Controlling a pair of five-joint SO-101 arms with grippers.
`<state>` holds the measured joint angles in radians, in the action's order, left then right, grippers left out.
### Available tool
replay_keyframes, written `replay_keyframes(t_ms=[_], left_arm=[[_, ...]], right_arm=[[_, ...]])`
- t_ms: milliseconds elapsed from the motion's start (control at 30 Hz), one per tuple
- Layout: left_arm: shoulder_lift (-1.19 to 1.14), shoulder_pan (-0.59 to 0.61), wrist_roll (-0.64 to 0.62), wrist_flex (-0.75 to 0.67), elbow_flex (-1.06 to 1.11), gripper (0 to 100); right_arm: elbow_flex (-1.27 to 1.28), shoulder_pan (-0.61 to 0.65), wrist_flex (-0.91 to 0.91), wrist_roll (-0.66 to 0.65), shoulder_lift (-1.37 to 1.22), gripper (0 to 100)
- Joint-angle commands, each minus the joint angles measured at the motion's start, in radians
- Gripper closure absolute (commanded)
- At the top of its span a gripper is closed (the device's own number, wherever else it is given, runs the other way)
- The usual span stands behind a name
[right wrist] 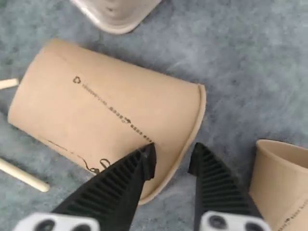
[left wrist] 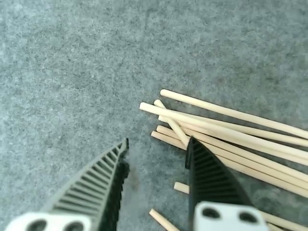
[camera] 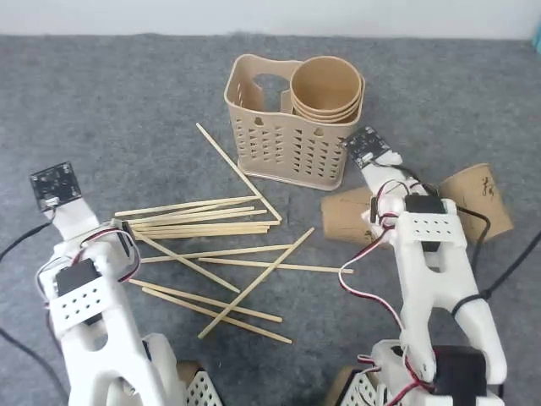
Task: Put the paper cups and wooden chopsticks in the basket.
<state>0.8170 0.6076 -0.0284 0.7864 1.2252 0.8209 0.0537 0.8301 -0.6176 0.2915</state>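
I see a grey, fuzzy felt-like mat (camera: 101, 101) over the whole table, mottled, and the same under both wrist cameras. Past its far edge I get a plain pale strip (camera: 254, 17); wall or bare surface, I can't tell. There is a small bluish patch (camera: 536, 34) at the far right corner. Light is even, shadows soft and short.

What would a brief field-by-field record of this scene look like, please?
basket: upright on the grey mat, holding a nested cup stack
first lying cup: on its side, by the right arm
second lying cup: on its side, farther right
chopsticks: scattered on the mat, outside the basket
left gripper: open, at the ends of bundled chopsticks
right gripper: open, at the first lying cup's rim
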Motion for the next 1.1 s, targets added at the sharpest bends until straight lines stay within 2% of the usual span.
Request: replay_keyframes(t_ms=[0, 33, 333, 567, 800, 1067], left_arm=[[0.018, -0.008, 0.011, -0.025, -0.005, 82], [0.018, -0.008, 0.011, -0.025, -0.005, 82], [0.018, -0.009, 0.011, -0.025, -0.005, 82], [0.018, -0.009, 0.011, -0.025, -0.005, 82], [0.020, -0.009, 0.011, -0.023, -0.005, 82], [0.020, -0.011, 0.009, -0.020, -0.005, 82]], right_arm=[[0.011, 0.048, 0.048, -0.014, -0.058, 97.7], [0.011, 0.048, 0.061, -0.018, -0.058, 99.8], [0.011, 0.047, 0.107, -0.015, 0.008, 99.0], [0.009, 0.058, 0.231, -0.011, 0.332, 99.0], [0.009, 0.154, 0.421, -0.018, 0.690, 99.1], [0.009, 0.179, 0.539, -0.011, 0.897, 99.1]])
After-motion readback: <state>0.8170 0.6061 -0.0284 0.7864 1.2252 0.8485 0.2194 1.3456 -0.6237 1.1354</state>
